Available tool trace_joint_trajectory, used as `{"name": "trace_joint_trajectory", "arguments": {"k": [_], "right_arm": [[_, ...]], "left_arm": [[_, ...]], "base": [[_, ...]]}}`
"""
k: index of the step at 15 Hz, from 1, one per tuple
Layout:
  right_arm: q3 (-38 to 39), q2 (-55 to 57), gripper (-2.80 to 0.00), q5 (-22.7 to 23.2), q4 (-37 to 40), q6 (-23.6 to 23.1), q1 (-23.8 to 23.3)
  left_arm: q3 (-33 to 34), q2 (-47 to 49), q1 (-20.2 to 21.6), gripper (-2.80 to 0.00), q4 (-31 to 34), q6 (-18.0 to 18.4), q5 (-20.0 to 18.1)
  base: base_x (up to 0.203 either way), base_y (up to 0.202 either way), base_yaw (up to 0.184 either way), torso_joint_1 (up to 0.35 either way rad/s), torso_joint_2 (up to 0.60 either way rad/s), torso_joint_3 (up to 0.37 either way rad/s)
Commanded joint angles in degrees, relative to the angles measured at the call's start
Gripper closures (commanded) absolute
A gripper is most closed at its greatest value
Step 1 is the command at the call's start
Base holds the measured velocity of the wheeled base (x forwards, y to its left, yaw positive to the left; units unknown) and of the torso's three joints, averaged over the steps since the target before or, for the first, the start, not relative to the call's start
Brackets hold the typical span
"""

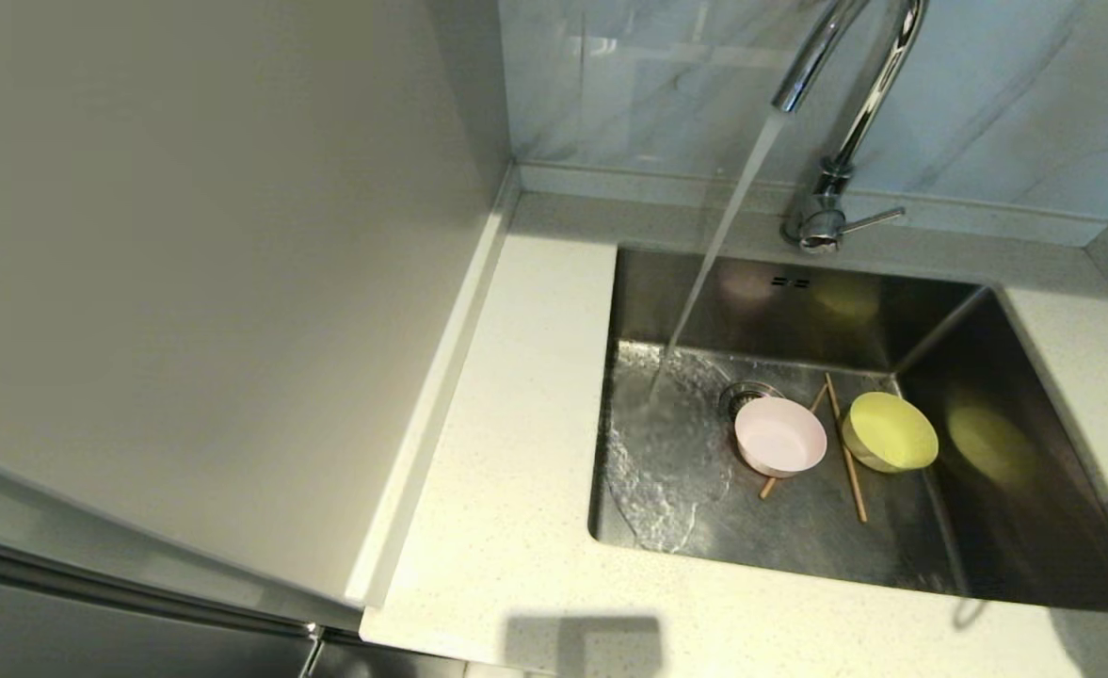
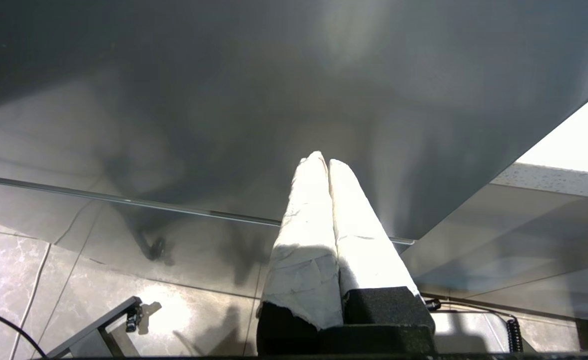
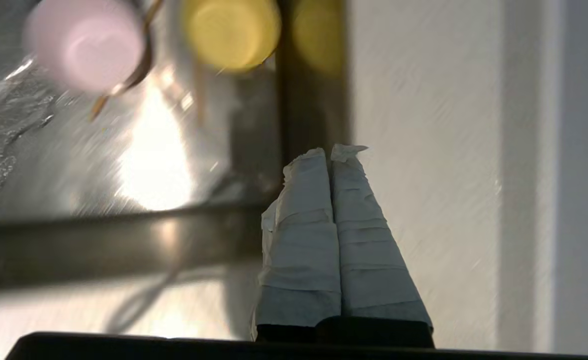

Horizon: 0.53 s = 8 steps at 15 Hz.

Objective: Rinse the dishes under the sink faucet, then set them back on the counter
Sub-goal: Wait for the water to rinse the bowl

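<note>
A pale pink bowl (image 1: 780, 436) and a yellow bowl (image 1: 890, 432) lie on the floor of the steel sink (image 1: 798, 311), with two wooden chopsticks (image 1: 846, 449) between them, one partly under the pink bowl. Water streams from the chrome faucet (image 1: 845, 104) onto the sink floor left of the drain. My right gripper (image 3: 331, 152) is shut and empty, hovering near the sink's front right corner over the counter (image 3: 423, 150); both bowls show blurred beyond it. My left gripper (image 2: 322, 159) is shut and empty, low in front of a dark cabinet face. Neither gripper shows in the head view.
The speckled counter (image 1: 506, 471) surrounds the sink on the left, front and right. A tall pale panel (image 1: 215, 264) rises on the left. The faucet lever (image 1: 874, 219) points right. A marbled wall stands behind. Tiled floor (image 2: 74, 280) lies under my left gripper.
</note>
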Motion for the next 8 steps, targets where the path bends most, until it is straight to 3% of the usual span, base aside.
{"name": "trace_joint_trajectory", "arguments": {"k": [1, 4, 8], "right_arm": [[9.9, -17.2, 0.00, 4.9, 0.1, 0.0, -0.1], [22.1, -34.0, 0.00, 9.1, 0.0, -0.1, 1.5], [33.7, -49.2, 0.00, 10.2, 0.0, -0.2, 7.9]], "left_arm": [[0.0, -0.2, 0.0, 0.00, 0.0, 0.0, 0.0], [0.0, -0.2, 0.0, 0.00, 0.0, 0.0, 0.0], [0.0, -0.2, 0.0, 0.00, 0.0, 0.0, 0.0]], "base": [[0.000, 0.000, 0.000, 0.000, 0.00, 0.000], [0.000, 0.000, 0.000, 0.000, 0.00, 0.000], [0.000, 0.000, 0.000, 0.000, 0.00, 0.000]]}}
